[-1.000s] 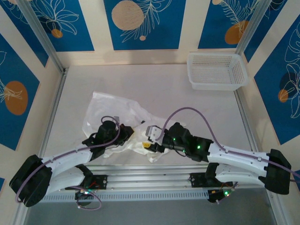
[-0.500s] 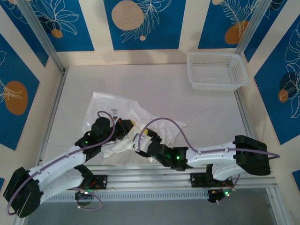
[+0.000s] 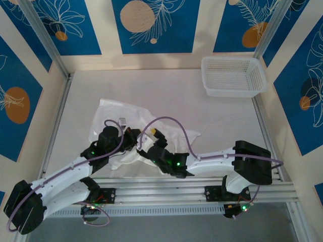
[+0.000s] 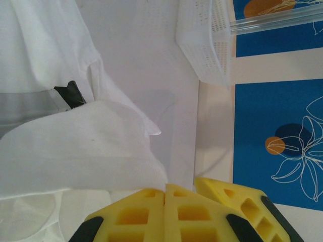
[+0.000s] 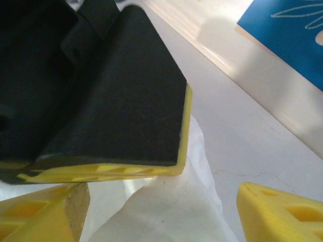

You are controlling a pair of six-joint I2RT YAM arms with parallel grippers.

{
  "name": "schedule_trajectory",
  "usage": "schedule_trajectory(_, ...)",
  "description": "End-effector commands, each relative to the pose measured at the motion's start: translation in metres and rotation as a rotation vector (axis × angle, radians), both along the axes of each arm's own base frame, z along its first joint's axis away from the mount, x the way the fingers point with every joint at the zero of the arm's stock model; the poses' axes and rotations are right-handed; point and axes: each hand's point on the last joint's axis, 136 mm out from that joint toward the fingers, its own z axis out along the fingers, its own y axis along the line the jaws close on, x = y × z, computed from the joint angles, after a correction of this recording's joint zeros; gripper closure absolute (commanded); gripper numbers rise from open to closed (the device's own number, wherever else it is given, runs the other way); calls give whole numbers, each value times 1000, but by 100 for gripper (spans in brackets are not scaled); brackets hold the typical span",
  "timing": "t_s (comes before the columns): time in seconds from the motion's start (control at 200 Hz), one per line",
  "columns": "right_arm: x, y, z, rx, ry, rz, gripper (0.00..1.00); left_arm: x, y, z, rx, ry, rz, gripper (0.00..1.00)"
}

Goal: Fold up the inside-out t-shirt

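1. From above, the inside-out t-shirt [image 3: 126,118] lies crumpled on the left-centre of the table [image 3: 202,116], well apart from the white mesh basket [image 3: 233,75] in the far right corner. The left gripper [image 3: 135,139] and right gripper [image 3: 150,141] meet over the middle of the shirt.
2. From the left wrist, its yellow fingers [image 4: 146,214] are pressed flat together. White cloth runs right up to their tips, but I cannot tell whether any is nipped. A small dark tag [image 4: 70,94] shows in a fold.
3. From the right wrist, its yellow fingers [image 5: 40,217] stand wide apart, gripping nothing, with shirt cloth bunched between them.
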Motion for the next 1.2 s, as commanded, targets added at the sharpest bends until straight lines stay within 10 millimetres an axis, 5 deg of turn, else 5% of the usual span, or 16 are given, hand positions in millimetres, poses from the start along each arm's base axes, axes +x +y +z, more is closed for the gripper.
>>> schedule_trajectory(0.0, 20, -8, 15, 69, -44, -140, 25, -4, -2, 8, -1, -24, -23, 100)
schedule_trajectory(0.24, 23, -27, 17, 61, -33, -139, 51, -5, -1, 9, 0, -27, -22, 100)
schedule_trajectory(0.515, 12, -14, 5, 61, 65, -3, 100, -3, -6, 2, 2, -13, -35, 100)
schedule_trajectory(0.61, 9, -11, 4, 84, 90, 22, 100, -3, -5, 3, 20, -25, -38, 100)
schedule_trajectory(0.66, 12, -16, 10, 118, 96, 5, 100, -3, 0, 4, 67, -50, -40, 87)
schedule_trajectory(0.75, 20, -41, 33, 208, 89, -58, 100, -4, 34, 0, 355, -97, -13, 62)
schedule_trajectory(0.92, 34, -132, 88, 499, 187, -261, 100, -19, 149, -9, 947, 7, 189, 49)
schedule_trajectory(1.03, 40, -185, 108, 651, 236, -372, 100, -24, 169, -30, 977, 137, 156, 48)
schedule_trajectory(1.195, 47, -205, 122, 615, 241, -411, 100, -28, 168, -79, 835, 303, 81, 46)
